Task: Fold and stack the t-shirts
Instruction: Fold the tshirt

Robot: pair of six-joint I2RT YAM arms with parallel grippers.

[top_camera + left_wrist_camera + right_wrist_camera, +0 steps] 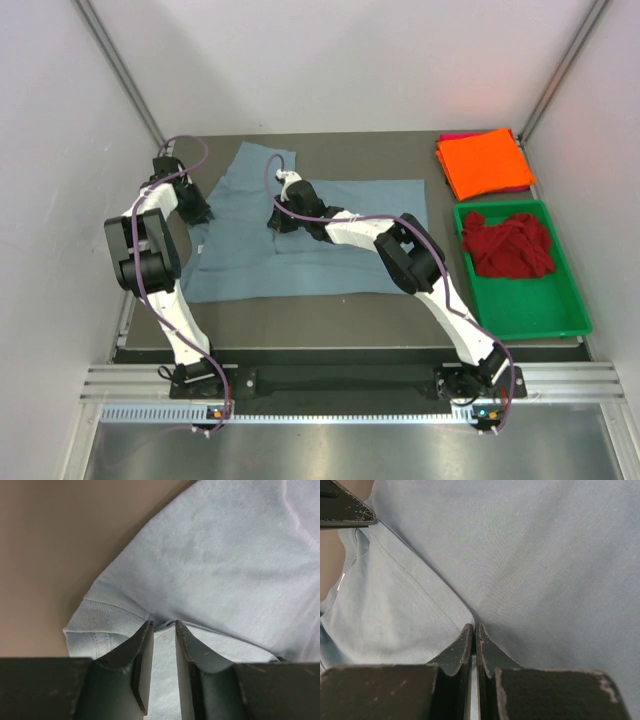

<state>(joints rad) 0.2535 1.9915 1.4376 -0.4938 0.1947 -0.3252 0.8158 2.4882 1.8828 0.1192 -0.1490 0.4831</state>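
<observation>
Blue-grey t-shirt [320, 250]: the largest item, spread flat over the middle of the dark table [330, 315]. Its body reaches from the left arm's side to right of centre, one sleeve points to the far left, and part of the cloth is doubled over near the middle. Green tray [525, 305]: plastic, rectangular, on the right side of the table, near the right wall. Orange t-shirt [487, 162]: folded into a flat square at the far right, just beyond the tray's far end. Dark red t-shirt [508, 245]: crumpled and unfolded, heaped in the far half of the tray. Magenta-pink t-shirt [455, 137]: lies under the orange one, with only a thin strip showing along its far edge. Left gripper [163, 626]: low over the blue-grey shirt's left edge, beside a ribbed hem. Its fingers stand a narrow gap apart with a fold of the pale cloth caught between them. Right gripper [472, 626]: down on the same shirt near its middle, where a stitched hem runs up to the tips. Its fingers are pressed almost together, pinching a thin sliver of cloth.
</observation>
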